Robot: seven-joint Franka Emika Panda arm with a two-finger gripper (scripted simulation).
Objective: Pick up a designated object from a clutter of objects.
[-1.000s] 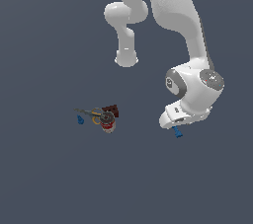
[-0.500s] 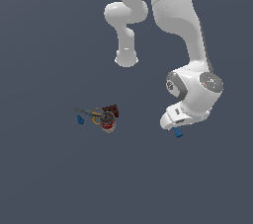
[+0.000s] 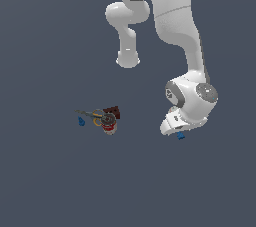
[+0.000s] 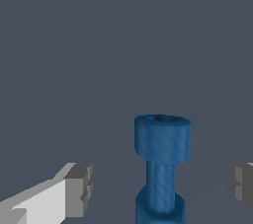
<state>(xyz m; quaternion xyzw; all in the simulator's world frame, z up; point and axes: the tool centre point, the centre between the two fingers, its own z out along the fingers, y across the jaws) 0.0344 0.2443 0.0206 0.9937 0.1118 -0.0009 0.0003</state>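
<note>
Wrist view is showing us the gripper (image 4: 160, 188) straddling the designated object (image 4: 162, 166), a blue bolt-like piece, jaws spread wide on either side and gripping nothing. In the exterior view it is lying under the hand (image 3: 181, 135), well apart from the clutter (image 3: 102, 117). We are judging that the fingers should be settling level around the narrow shank before closing. Against the earlier frames, we are seeing the hand lower over the blue piece.

A plain dark grey-blue floor (image 3: 50, 181) fills everything
</note>
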